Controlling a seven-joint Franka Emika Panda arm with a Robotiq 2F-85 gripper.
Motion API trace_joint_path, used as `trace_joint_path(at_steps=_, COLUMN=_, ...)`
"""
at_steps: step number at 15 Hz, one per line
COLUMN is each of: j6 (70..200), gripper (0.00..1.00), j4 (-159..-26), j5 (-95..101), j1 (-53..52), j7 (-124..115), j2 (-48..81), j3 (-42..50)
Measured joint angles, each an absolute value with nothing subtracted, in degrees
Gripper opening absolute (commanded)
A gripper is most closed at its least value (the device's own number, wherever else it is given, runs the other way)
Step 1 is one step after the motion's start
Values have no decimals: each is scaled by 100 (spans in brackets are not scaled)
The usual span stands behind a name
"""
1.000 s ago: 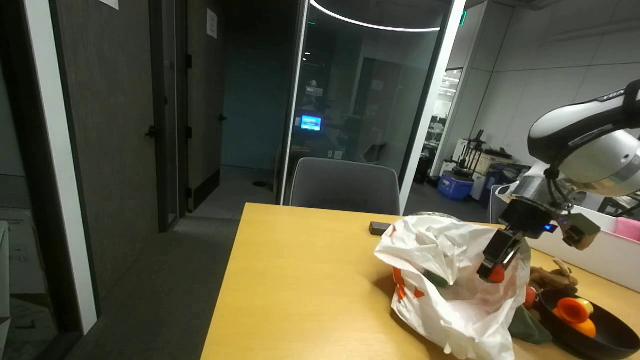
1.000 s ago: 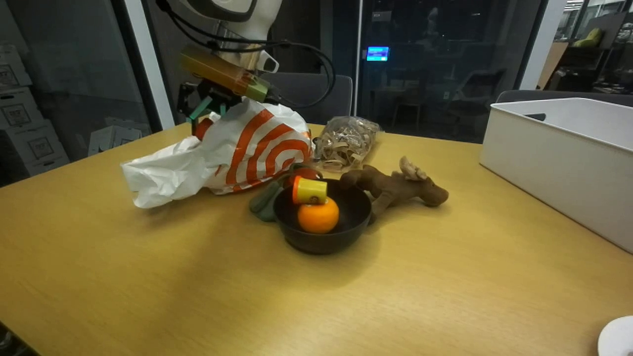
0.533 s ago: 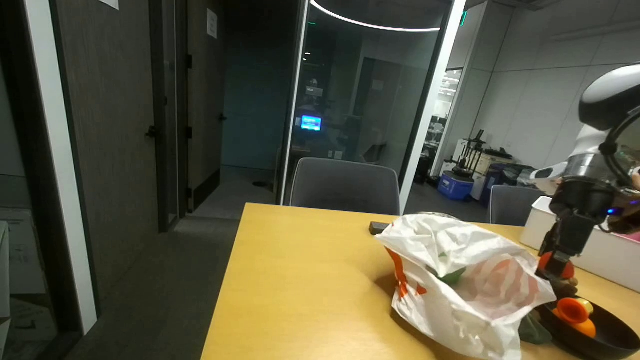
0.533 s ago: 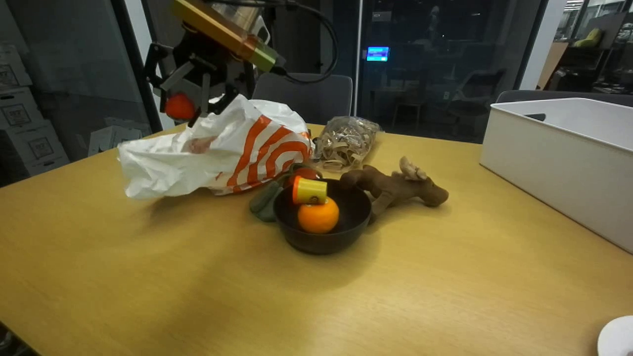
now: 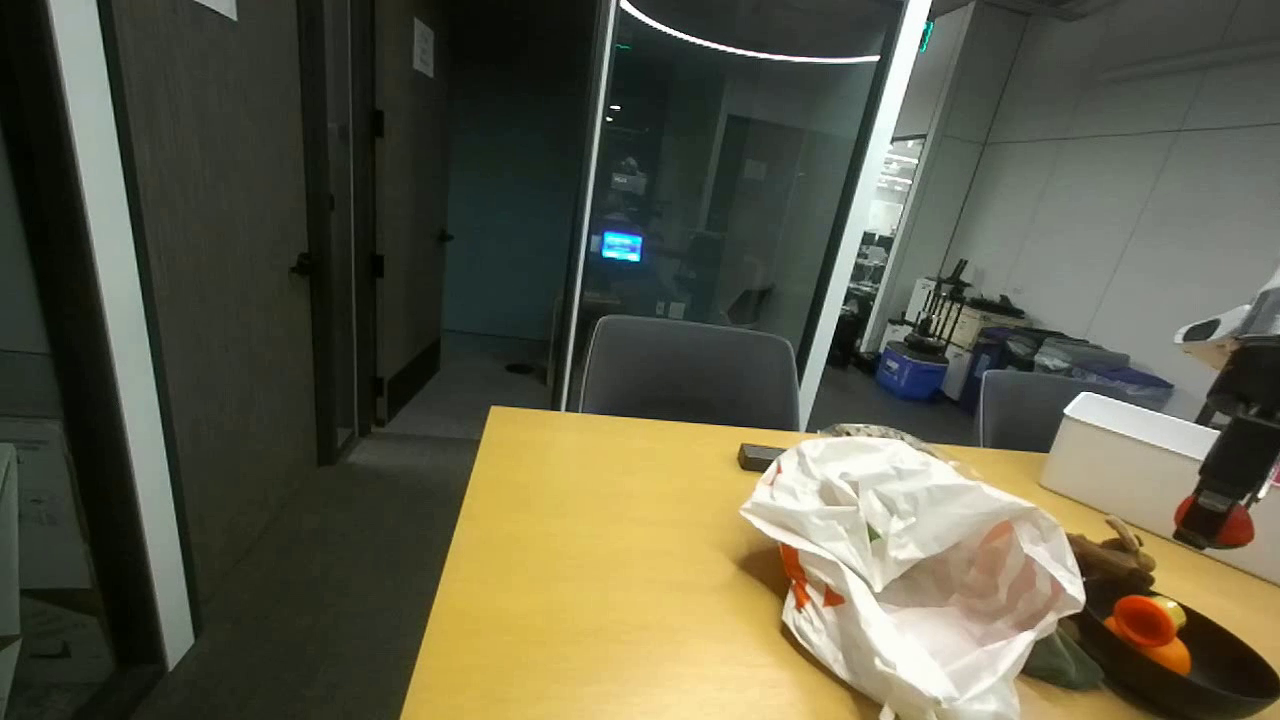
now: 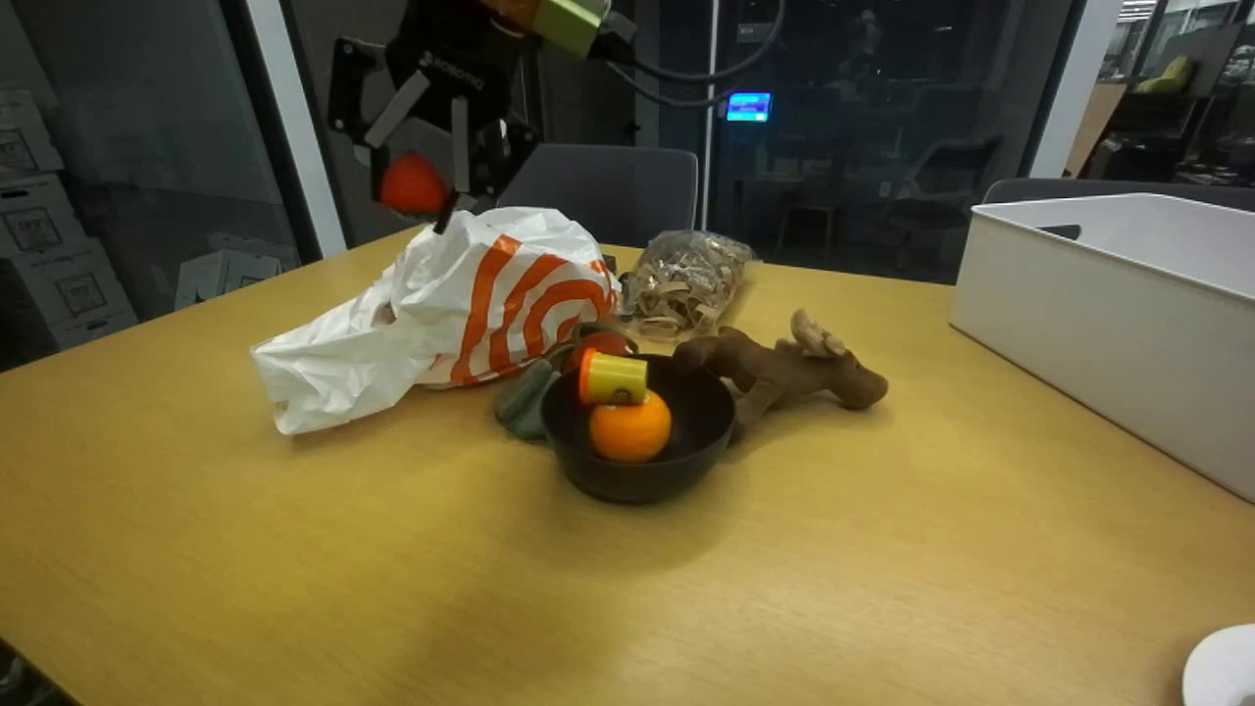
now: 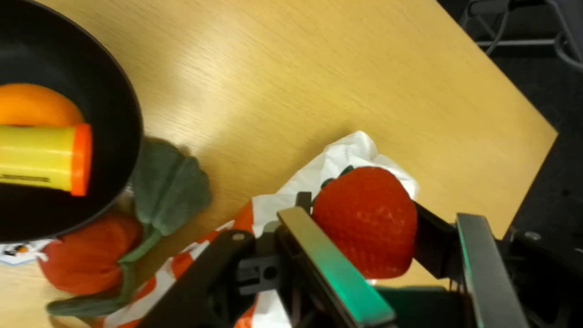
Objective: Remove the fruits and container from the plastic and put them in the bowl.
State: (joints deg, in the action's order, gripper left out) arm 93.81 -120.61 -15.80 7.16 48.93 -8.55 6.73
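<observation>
Wrist view: the gripper (image 7: 367,219) pinches a strawberry (image 7: 364,228) clear of the bag (image 7: 303,182), apparently the carrying step, with centring over the bowl (image 7: 59,66), then release, called for next.

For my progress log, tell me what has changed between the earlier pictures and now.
The end effector has raised the strawberry, already gripped earlier, out of the mouth of the white plastic bag; in an exterior view the strawberry has moved right, beyond the bag. The bag's mouth has drooped. Nothing was released. Unchanged: the black bowl, the orange and the yellow container in it, and the stuffed moose.
</observation>
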Motion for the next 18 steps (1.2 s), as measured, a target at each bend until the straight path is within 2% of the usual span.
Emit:
trace_joint_path(at_steps=9, j6=11821, gripper=23, j4=-12724, j5=-749, j1=844, j7=2806, j2=22, j3=867)
trace_joint_path(at_steps=10, j6=11984, gripper=73, j4=-12727, j5=-684, j1=872, j7=2543, j2=137, j3=890)
trace_joint_path(at_steps=11, j6=12110, gripper=74, j4=-12726, j5=-612, j1=898, j7=2266, j2=232, j3=912)
trace_joint_path(at_steps=15, j6=12306, gripper=99, j4=-12724, j5=-348, j1=957, j7=994, j2=376, j3=953)
trace_joint_path(at_steps=18, j6=12298, gripper=100, j4=-12722, j5=-551, j1=945, j7=299, j2=264, j3=924)
